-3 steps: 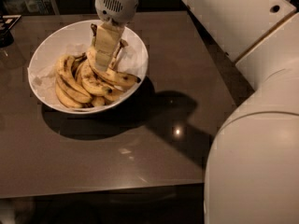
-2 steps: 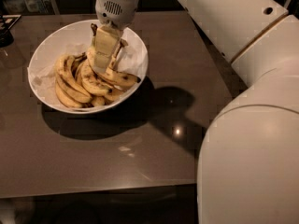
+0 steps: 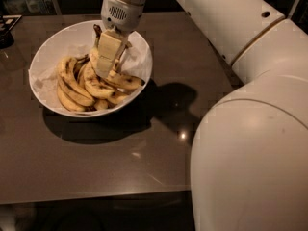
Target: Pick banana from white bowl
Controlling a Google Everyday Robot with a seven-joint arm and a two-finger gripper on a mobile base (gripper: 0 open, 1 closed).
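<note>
The white bowl (image 3: pixel 48 47) stands on the far left part of the dark table. It holds a heap of yellow, brown-speckled bananas. My gripper (image 3: pixel 105 72) reaches down toward the bowl from above and is still coming down over the heap, right of the bowl's middle. The banana (image 3: pixel 92 57) lies against the gripper's left side. Its long stem rises to a dark cap (image 3: pixel 96 30) beside the wrist, and its lower part is hidden behind the gripper.
Several shorter bananas (image 3: pixel 72 83) fill the bowl's left and front. The brown table (image 3: pixel 96 162) ends at a front edge near the bottom. My bulky white arm (image 3: pixel 250 143) fills the right side. A dark object (image 3: pixel 5 35) sits at the far left edge.
The gripper has come down a little over the bowl at about the same spot. The near part of my arm has swelled further into view at the right.
</note>
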